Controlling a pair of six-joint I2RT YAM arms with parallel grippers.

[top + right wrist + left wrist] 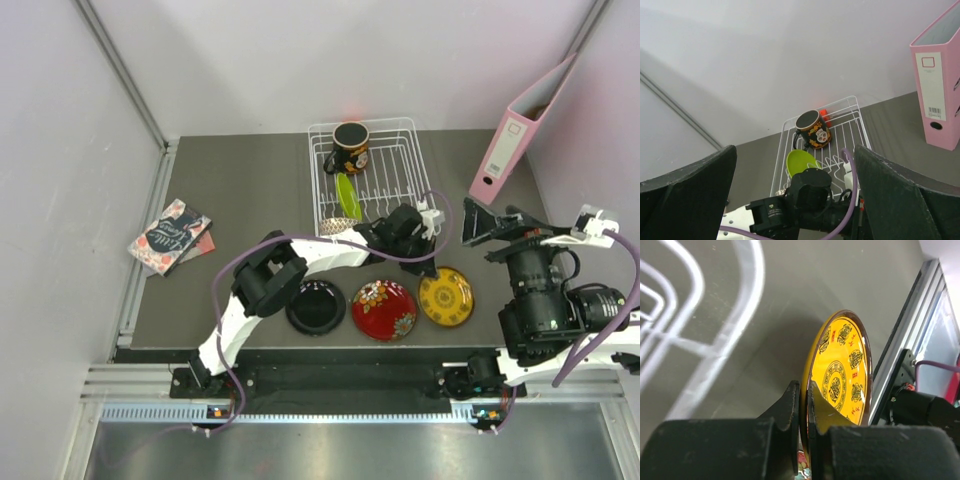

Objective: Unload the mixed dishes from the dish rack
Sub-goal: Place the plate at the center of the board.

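Left jaws are pinching rim of yellow plate (840,375), held tilted over worktop (240,200) beside red plate (384,309) | right jaws are hanging wide open, empty | advice: releasing gently, then rising straight up.

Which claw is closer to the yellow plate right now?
Left. The left claw is right at the rim of the yellow plate, beside the dish rack. The right claw hangs open farther back, apart from the plate.
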